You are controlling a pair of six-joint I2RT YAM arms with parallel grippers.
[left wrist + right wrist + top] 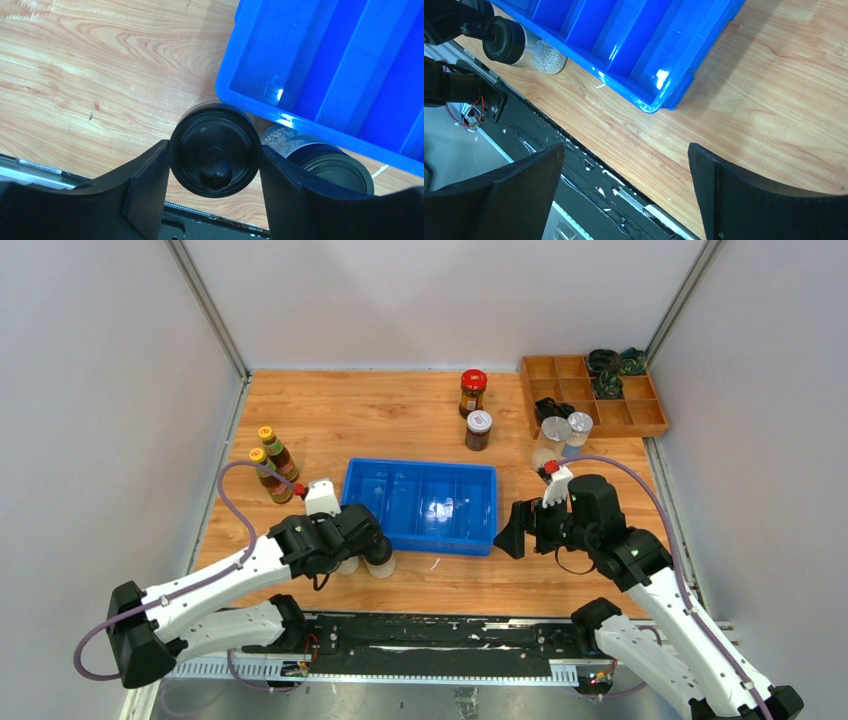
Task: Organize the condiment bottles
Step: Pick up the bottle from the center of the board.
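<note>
Black fingers (150, 180) of the left gripper (215, 162) press against both sides of a black-lidded shaker (215, 145), so the grip looks closed on its lid. The shaker stands upright on the table (400, 410), just outside the near left corner of the blue bin (320, 132). A second shaker (330, 170), with pale grains showing through its clear wall, stands just beside it on the right, tight against the bin's near wall. The bin's slots look bare from above, so sorting seems to be at its very start, with this shaker as the first pick. The next move calls for a straight lift, high enough to clear both the neighbouring lid and the bin's rim, then a short carry forward and a lowering into one slot. Tipping the neighbour is the risk. The right gripper (625, 147) hangs wide and empty over the table by the bin's near right corner. Farther out, two yellow-capped sauce bottles (270, 465) stand together at the left, a red-lidded jar (472, 392) and a white-lidded jar (478, 430) behind the bin, and two silver-lidded jars (566, 428) against the wooden tray (560, 368).
</note>
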